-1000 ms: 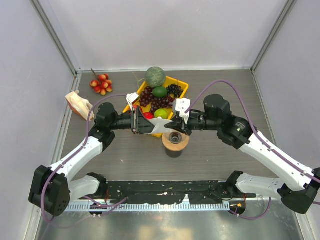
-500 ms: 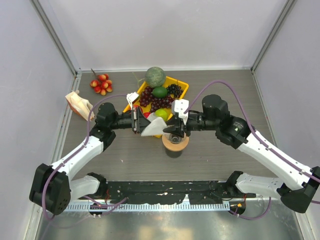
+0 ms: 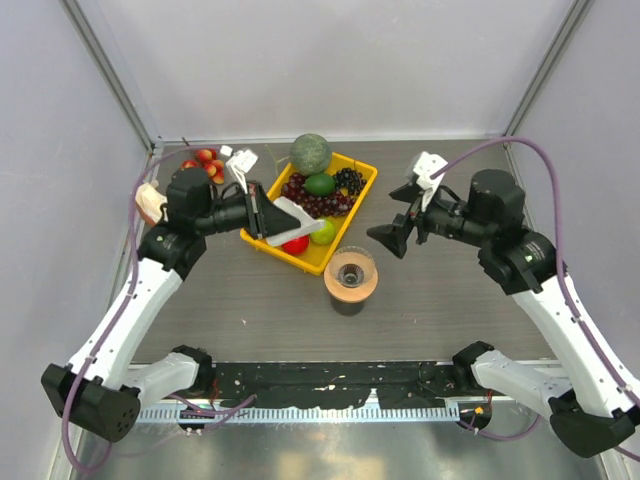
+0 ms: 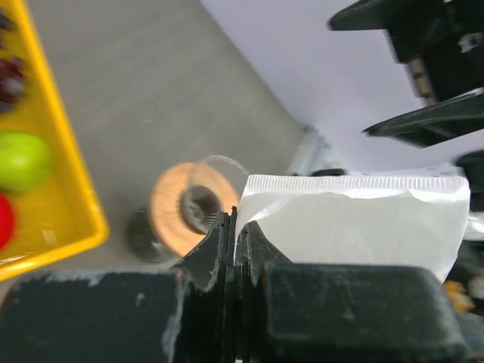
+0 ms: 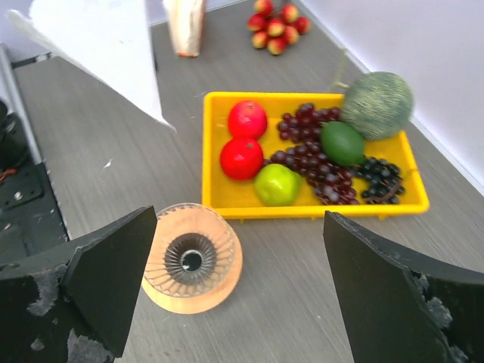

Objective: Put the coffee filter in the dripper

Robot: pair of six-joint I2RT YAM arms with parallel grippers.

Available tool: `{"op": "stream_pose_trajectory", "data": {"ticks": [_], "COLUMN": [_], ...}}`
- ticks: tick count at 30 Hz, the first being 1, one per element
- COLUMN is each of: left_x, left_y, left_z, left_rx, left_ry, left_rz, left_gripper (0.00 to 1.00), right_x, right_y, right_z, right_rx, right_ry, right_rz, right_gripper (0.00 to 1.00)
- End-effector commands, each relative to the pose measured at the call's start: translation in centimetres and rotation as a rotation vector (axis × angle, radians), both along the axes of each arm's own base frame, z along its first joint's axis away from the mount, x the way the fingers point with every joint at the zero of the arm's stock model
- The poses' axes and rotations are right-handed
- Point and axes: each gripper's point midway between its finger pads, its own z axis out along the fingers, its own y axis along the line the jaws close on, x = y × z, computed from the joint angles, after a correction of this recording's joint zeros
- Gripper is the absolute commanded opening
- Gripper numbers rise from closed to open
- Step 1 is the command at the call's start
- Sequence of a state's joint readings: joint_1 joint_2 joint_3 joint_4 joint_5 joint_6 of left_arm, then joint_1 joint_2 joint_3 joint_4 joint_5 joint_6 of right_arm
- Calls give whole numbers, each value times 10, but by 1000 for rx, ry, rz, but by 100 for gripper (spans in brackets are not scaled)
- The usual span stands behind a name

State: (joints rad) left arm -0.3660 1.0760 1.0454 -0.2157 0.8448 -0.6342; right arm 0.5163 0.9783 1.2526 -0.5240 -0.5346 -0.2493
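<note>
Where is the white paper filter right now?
In the top view, the coffee filter is left of centre. It is pinched in the left pincer over the near edge of the yellow fruit tray, left of the dripper.

High behind the near edge, looking steeply down over the whole table (image 3: 450,310); at each wrist, close and low (facing one another), sharing dripper (image 5: 190,249) and yellow tray (image 5: 333,208).

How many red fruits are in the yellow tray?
2. In the right wrist view, one red fruit sits at the left end of the yellow tray; the other is just nearer, beside the green apple. None seems hidden.
</note>
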Motion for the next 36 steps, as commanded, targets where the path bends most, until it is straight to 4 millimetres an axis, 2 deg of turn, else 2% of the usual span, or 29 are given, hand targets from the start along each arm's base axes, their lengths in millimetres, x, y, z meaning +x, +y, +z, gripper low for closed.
{"op": "stream_pose_trajectory", "data": {"ticks": [1,5,8,11,15,18,19,20,21,26,27,28,29,30,31,32,33,34,36], "left_x": [15,28,35,31,21,19,21,22,25,40,40,45,47,49,50,52,51,50,45], "left_y": [40,63,81,89,95,103,106,107,111,114,108,109,106,105,100,93,84,82,69], "left_z": [-21,-15,-16,-12,-6,-6,-4,-5,-4,-4,-3,-1,3,8,16,29,38,47,55], "left_rx": [329,447,514,512,524,514,504,506,515,515,511,534,546,553,547,526,513,498,484], "left_ry": [-129,-188,-222,-284,-331,-388,-398,-412,-426,-465,-482,-489,-487,-488,-506,-549,-581,-589,-589], "left_rz": [143,258,352,380,378,430,464,476,511,608,594,623,631,638,628,627,611,605,541], "left_gripper": [0,0,0,0,0,0,0,0,0,0,0,0,1,1,0,0,0,0,0], "right_x": [5,1,-5,-9,-3,1,1,5,7,14,20,24,29,35,34,36,33,34,23], "right_y": [-30,-45,-49,-55,-70,-73,-72,-72,-71,-54,-51,-48,-37,-36,-19,-16,-1,3,21], "right_z": [23,19,1,-4,-7,13,28,31,45,78,76,82,83,86,90,96,99,99,116], "right_rx": [45,66,46,11,-44,-4,33,47,95,248,253,267,260,262,252,249,250,252,236], "right_ry": [2,23,51,11,18,23,17,27,19,18,21,0,4,-6,-9,-25,-17,-2,-9], "right_rz": [-171,-232,-229,-222,-301,-326,-334,-349,-364,-343,-354,-354,-341,-369,-330,-338,-303,-314,-257], "right_gripper": [99,99,99,97,95,96,95,95,95,96,96,96,96,96,96,95,96,96,96]}}
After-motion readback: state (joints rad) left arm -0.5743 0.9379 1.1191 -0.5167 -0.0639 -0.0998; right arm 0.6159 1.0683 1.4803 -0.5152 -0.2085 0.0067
